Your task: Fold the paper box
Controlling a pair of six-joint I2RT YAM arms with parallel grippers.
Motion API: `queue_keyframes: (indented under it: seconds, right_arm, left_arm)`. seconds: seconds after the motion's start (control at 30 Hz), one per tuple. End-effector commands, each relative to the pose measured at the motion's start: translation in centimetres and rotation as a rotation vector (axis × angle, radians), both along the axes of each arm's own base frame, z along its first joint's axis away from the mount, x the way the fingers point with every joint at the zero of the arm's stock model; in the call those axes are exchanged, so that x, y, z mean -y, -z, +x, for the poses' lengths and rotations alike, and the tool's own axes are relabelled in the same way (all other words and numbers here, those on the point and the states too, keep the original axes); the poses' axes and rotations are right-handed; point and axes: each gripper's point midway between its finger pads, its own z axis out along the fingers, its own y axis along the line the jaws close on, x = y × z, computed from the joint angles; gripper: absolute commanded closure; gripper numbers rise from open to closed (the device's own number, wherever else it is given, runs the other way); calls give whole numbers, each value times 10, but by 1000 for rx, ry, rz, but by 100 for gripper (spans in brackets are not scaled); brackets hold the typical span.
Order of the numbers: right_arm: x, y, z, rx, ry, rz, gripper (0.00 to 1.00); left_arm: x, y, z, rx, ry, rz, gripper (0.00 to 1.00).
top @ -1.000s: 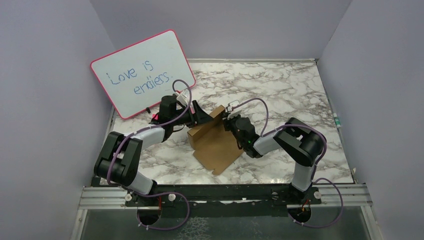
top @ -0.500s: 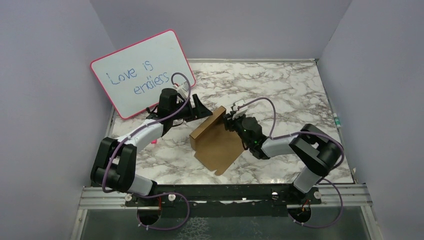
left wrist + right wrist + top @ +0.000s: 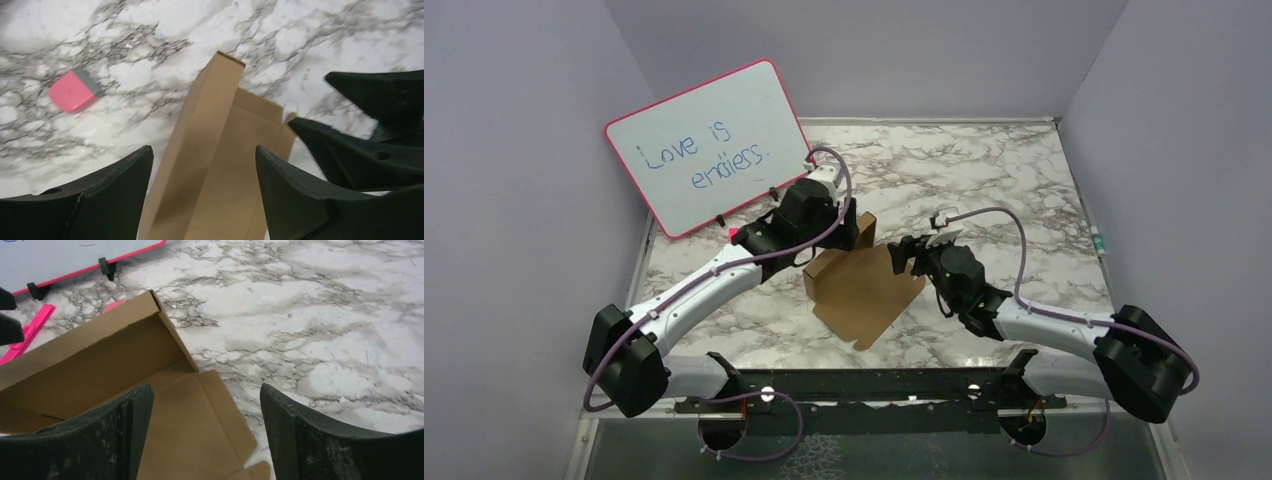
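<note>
Paper box (image 3: 864, 290) on desk (image 3: 984, 180), one flap raised.
Left gripper (image 3: 204, 155), right gripper (image 3: 206, 390): fingers spread, gripping nothing; whiteboard (image 3: 709, 145), pink eraser (image 3: 75, 90) beyond box.

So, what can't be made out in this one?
Top external: the left gripper partly covers the raised flap of the paper box; whether it touches cannot be told.
Left wrist: the bottom edge cuts off the box's near end.
Right wrist: a finger of the right gripper and the left edge hide part of the box; the top edge cuts off the writing on the whiteboard.
</note>
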Motion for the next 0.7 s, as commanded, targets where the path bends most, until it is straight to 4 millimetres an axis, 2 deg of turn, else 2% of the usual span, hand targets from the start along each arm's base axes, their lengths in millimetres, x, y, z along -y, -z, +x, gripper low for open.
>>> queue_keyframes:
  seconds: [0.0,0.27,0.47,0.67]
  right_arm:
    - [29,14,-16,-72,94,53,14]
    - [54,7,-35,-49,146,180,4]
    - [69,-6,-39,2,187,230,3]
    - [82,-15,-42,38,223,253,2]
  left_arm:
    - [-36,6,-13,89,-141,355,24]
    - [-33,16,-28,221,-201,721,27]
    - [-20,21,-18,297,-235,913,32]
    - [-12,26,-5,362,-273,1070,42]
